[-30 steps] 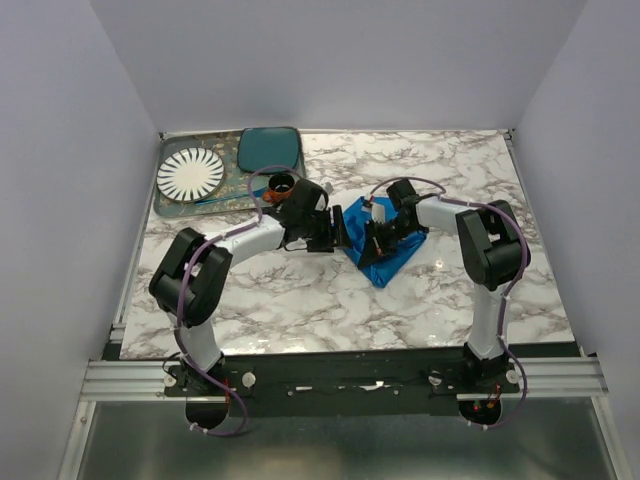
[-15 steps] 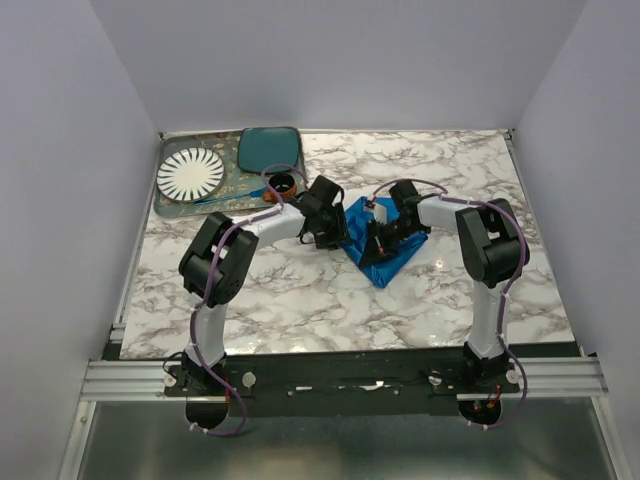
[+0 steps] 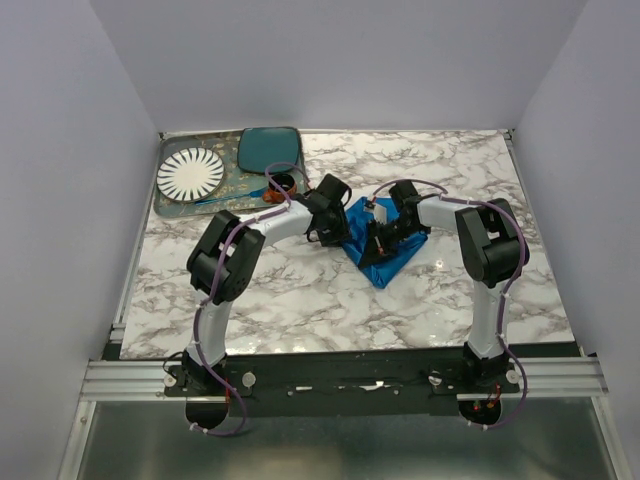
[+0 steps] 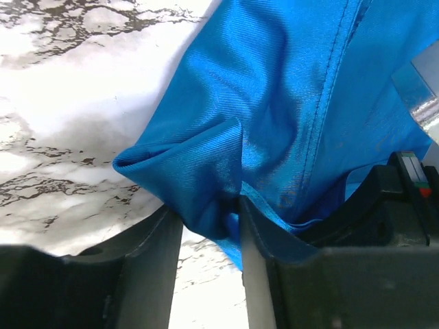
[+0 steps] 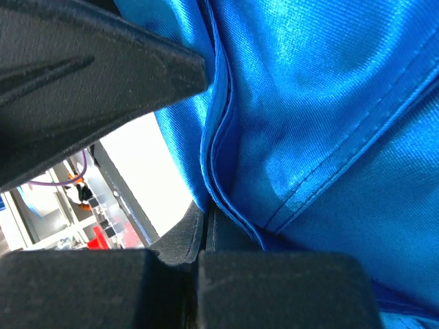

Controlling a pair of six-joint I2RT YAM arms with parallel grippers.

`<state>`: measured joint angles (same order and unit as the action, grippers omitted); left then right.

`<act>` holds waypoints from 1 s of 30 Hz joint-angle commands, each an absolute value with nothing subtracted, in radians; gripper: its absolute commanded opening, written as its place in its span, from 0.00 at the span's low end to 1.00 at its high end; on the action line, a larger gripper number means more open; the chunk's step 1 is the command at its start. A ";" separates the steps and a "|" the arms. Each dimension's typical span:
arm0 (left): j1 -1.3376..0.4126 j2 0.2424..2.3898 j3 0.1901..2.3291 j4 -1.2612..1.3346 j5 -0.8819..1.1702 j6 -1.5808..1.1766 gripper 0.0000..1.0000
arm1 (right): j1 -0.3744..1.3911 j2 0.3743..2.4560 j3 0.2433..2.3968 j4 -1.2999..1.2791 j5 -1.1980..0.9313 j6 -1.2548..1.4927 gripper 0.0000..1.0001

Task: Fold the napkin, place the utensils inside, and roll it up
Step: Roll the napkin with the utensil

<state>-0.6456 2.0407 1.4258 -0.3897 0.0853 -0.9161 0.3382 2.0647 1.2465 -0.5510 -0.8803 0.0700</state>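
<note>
As the left gripper (image 4: 208, 218) closed on the napkin and the right gripper (image 5: 204, 223) pinched it, folding looked underway; next, its edge needed carrying across.

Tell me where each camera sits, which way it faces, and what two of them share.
Top external: above and behind the bases, looking down at the table; left arm and right arm meet at the napkin.
Left wrist: on the left arm, facing past the left end effector, closing around a napkin fold.
Right wrist: on the right arm, facing past the right end effector, shut on a napkin hem.
Shared: all three see the napkin.
</note>
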 commanded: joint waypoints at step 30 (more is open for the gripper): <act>-0.614 2.152 1.526 -0.531 0.123 -0.798 0.00 | 0.673 1.606 1.114 -0.485 0.058 0.179 0.54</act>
